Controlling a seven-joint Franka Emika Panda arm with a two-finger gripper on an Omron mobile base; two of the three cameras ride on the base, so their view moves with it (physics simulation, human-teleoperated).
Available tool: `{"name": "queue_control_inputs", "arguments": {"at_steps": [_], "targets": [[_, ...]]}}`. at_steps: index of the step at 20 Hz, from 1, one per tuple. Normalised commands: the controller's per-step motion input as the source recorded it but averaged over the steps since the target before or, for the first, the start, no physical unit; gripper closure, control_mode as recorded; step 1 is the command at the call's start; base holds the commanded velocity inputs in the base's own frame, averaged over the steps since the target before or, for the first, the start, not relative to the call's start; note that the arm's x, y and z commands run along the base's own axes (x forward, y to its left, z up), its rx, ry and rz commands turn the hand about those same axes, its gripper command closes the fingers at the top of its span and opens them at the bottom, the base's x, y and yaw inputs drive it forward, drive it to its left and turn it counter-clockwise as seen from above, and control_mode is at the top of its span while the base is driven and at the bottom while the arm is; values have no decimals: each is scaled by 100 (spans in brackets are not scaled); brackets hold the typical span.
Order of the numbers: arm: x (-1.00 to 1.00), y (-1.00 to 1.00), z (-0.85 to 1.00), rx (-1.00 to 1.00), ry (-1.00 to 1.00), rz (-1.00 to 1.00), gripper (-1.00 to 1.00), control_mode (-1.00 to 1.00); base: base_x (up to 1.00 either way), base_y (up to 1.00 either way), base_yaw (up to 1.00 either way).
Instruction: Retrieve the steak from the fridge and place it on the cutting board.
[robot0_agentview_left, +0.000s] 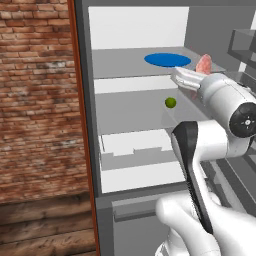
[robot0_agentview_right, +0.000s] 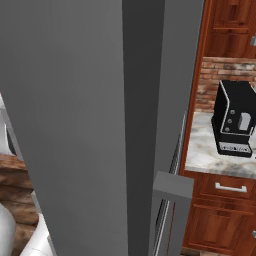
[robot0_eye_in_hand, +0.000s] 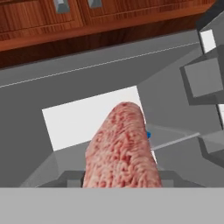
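The fridge (robot0_agentview_left: 95, 125) stands open in the left base view, showing its white interior and grey shelves. My gripper (robot0_agentview_left: 199, 71) is in front of the right side of the upper shelf, shut on the steak (robot0_agentview_left: 204, 63), a pinkish-red marbled slab that sticks up past the fingers. In the hand view the steak (robot0_eye_in_hand: 121, 148) rises between the jaws, clear of the shelves. The cutting board is out of view.
A blue plate (robot0_agentview_left: 167, 60) lies on the upper shelf and a small green fruit (robot0_agentview_left: 170, 102) on the shelf below. A white drawer bin (robot0_agentview_left: 135, 150) sits lower. The grey fridge door (robot0_agentview_right: 65, 125) is close on the right; a black appliance (robot0_agentview_right: 234, 117) stands on the marble counter (robot0_agentview_right: 202, 152).
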Motion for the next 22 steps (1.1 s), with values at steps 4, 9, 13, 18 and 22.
{"name": "queue_control_inputs", "arguments": {"at_steps": [4, 9, 13, 18, 22], "targets": [[-47, 1, -5, 0, 4, 0, 100, -100, 0, 0, 0], [-16, 0, -4, 0, 3, 0, 100, -100, 0, 0, 0], [0, 0, 0, 0, 0, 0, 100, 100, 0, 0, 0], [0, 0, 0, 0, 0, 0, 100, 100, -10, 0, 0], [0, 0, 0, 0, 0, 0, 100, 100, -54, 0, 0]]}}
